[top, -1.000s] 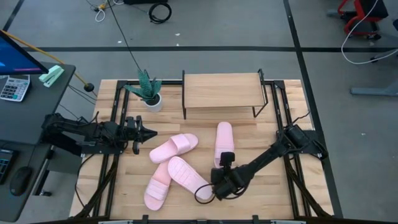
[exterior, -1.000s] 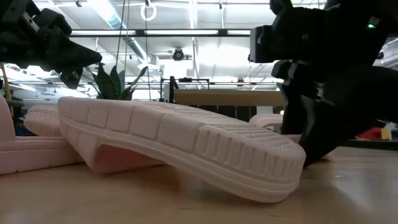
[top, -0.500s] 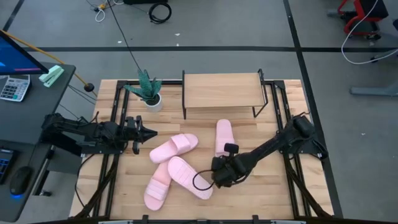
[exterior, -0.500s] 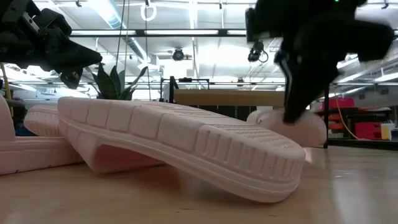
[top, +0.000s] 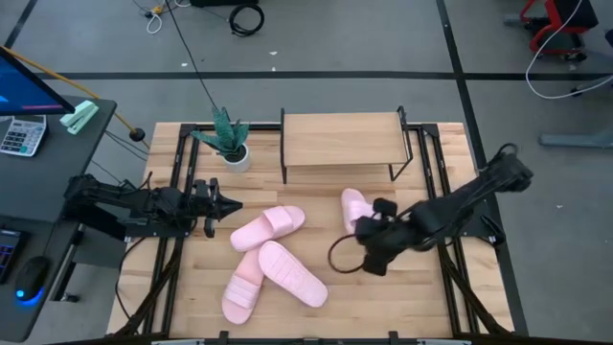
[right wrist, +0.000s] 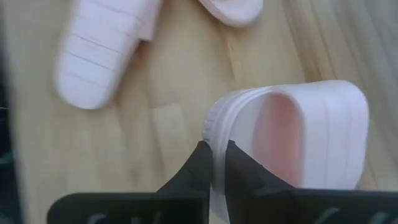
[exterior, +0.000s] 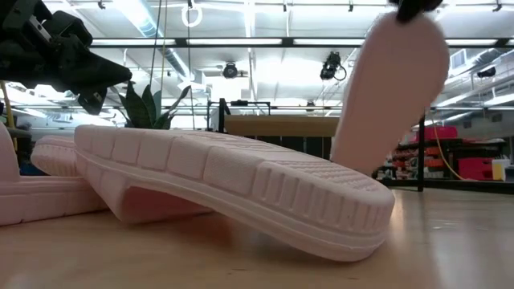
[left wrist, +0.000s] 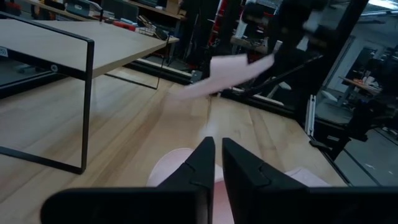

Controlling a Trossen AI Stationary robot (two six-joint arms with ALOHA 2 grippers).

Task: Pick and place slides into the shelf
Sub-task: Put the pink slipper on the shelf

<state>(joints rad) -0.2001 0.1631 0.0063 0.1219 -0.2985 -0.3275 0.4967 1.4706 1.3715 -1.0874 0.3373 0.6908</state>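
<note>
Near slides (top: pixel 272 259): three are lying jumbled at the tabletop's (top: pixel 421 307) front-left, one sole-up.
Right gripper (top: pixel 362 226): is pinching the fourth slide (top: pixel 352 206) by the end of its sole, lifted clear, open wood around.
Left gripper (top: pixel 233 205): is hovering nearly closed, empty, left side.
Shelf (top: pixel 340 139): is standing at the far edge.

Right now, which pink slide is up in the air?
The slide nearest the shelf, pinched in the right gripper. The other three lie on the table.

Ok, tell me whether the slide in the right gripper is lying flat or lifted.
Lifted: the slide hangs tilted, clear of the table, pinched by the right gripper.
</note>
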